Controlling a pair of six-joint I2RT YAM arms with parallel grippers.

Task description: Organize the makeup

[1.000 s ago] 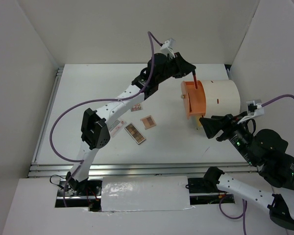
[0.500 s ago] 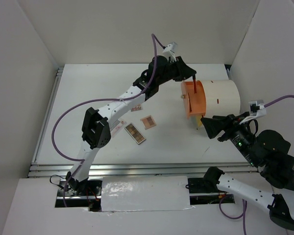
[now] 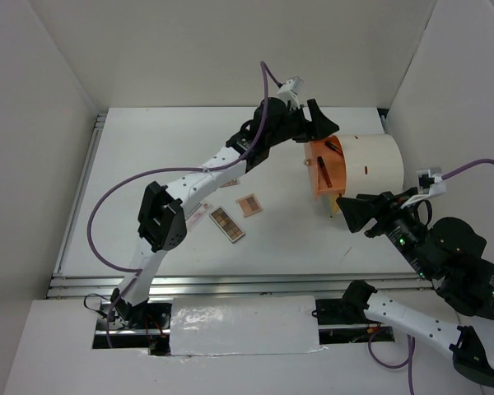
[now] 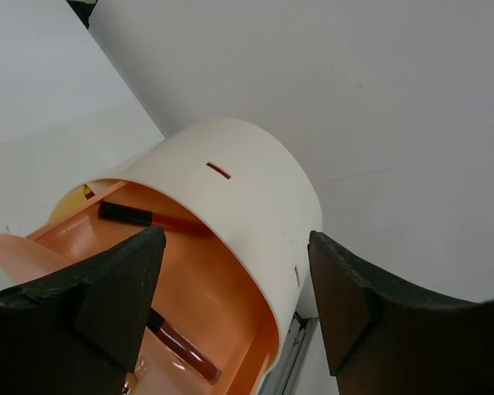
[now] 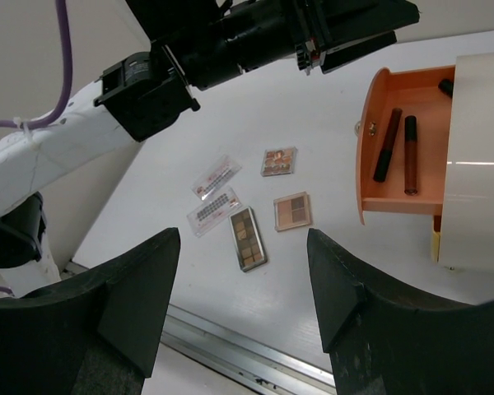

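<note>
My left gripper hangs open above the pulled-out orange drawer of the white cylinder, with nothing between its fingers. Thin dark-red sticks lie in the drawer; in the right wrist view two sticks lie side by side. On the table lie a long eyeshadow palette, a square one, a small one and two white packets. My right gripper stands open near the cylinder's front, holding nothing.
White walls close in the table on the left, back and right. A metal rail runs along the near edge. The left arm stretches diagonally over the palettes. A yellow part shows below the drawer's near side.
My left gripper has opened and let go of the red stick, which now lies in the drawer. The gripper shifted slightly right. The right arm has not moved.
</note>
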